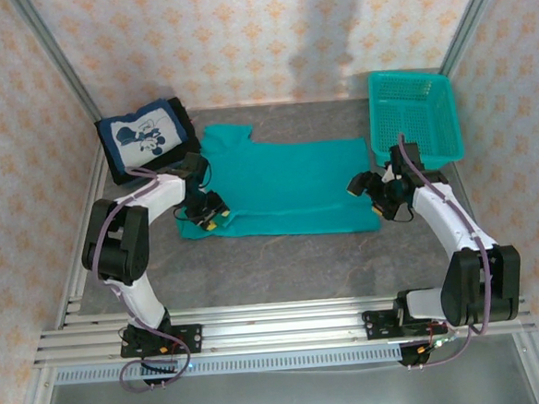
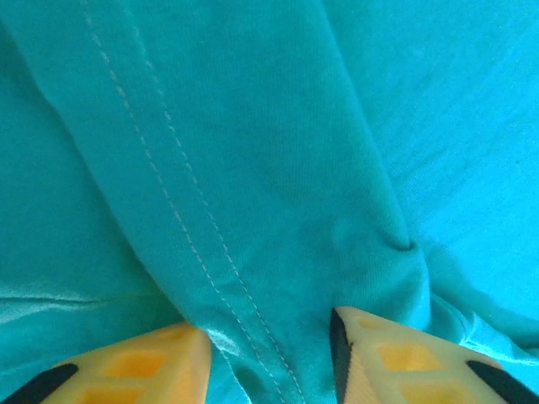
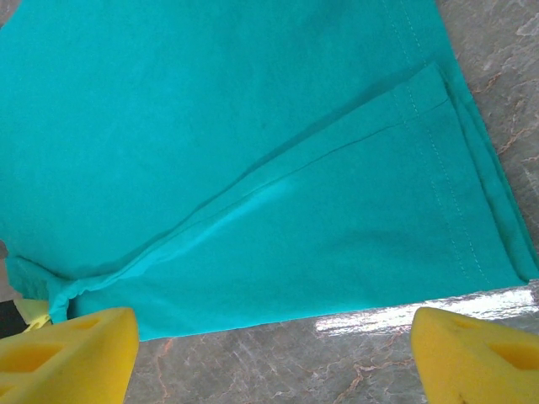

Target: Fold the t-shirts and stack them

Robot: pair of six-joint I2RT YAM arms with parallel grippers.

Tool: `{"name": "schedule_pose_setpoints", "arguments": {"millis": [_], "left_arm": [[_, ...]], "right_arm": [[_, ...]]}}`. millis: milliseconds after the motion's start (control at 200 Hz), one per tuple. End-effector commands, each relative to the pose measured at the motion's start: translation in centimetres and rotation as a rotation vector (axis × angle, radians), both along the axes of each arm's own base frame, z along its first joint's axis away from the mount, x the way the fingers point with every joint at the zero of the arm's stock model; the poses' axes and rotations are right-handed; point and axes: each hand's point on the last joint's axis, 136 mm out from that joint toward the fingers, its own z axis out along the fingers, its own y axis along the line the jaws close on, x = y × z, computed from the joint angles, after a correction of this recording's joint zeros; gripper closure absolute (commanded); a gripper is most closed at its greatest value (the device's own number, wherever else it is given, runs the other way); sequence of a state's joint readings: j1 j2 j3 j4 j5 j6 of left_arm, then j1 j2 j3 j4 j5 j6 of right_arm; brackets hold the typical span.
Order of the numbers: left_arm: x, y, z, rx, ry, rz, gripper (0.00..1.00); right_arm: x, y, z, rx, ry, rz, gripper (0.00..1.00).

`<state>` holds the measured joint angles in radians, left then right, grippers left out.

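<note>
**Gripping the teal shirt's ends**

The teal shirt (image 1: pixel 286 178) is lying spread across the middle of the tabletop (image 1: pixel 283 266), the navy shirt (image 1: pixel 145 137) sitting folded at upper left. The left pincer (image 1: pixel 210 217) is closing on a bunched fold at the shirt's lower-left edge; the right pincer (image 3: pixel 274 332) is hanging wide open over the lower-right hem. The right one is likely needing to close on both layers, level with its partner, so the cloth is lifting evenly.
</note>
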<state>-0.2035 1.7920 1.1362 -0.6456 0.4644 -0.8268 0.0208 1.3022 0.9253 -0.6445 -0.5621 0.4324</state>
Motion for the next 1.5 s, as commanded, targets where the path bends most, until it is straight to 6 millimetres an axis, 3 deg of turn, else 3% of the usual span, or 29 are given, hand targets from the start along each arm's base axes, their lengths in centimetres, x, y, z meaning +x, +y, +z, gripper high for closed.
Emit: {"name": "schedule_pose_setpoints", "arguments": {"millis": [0,170,255,535,570,931,986,1076,1256,1401,1496], "left_arm": [[1.3,-0.8,0.4,-0.008,-0.037,0.004,0.67],[2.2,-1.1,0.7,-0.003,-0.054,-0.008,0.90],[2.7,-1.0,1.1,0.012,-0.063,-0.022,0.96],[5.9,-1.4,3.3,0.036,-0.116,-0.084,1.00],[6.2,-1.5,2.5,0.043,-0.092,-0.096,1.00],[9.3,-2.4,1.8,0.065,-0.068,-0.218,1.00],[9.7,-2.5,1.8,0.070,-0.070,-0.233,0.97],[10.7,-2.8,2.5,0.063,-0.103,-0.231,0.81],[12.2,-2.3,7.2,0.085,-0.225,-0.170,0.49],[9.9,0.0,10.9,0.144,-0.284,-0.097,0.38],[7.1,1.9,10.2,0.172,-0.239,-0.069,0.38]], "right_arm": [[-0.4,0.1,0.5,-0.006,-0.009,0.012,0.16],[-0.2,0.1,0.3,-0.005,-0.007,0.008,0.16],[-0.2,0.1,0.4,-0.004,-0.009,0.008,0.16],[-0.2,0.1,0.3,-0.004,-0.004,0.009,0.16],[-0.2,0.1,0.3,-0.004,-0.004,0.011,0.16],[-0.3,0.3,-0.5,0.001,0.019,0.017,0.17],[-0.4,0.3,-0.6,0.004,0.022,0.017,0.17],[-0.5,0.3,-0.7,0.005,0.026,0.018,0.17],[-0.5,0.4,-0.9,0.011,0.028,0.014,0.16],[-0.4,0.5,-0.6,0.013,0.021,0.013,0.16],[-0.2,0.6,-0.4,0.017,0.013,0.013,0.16]]}}
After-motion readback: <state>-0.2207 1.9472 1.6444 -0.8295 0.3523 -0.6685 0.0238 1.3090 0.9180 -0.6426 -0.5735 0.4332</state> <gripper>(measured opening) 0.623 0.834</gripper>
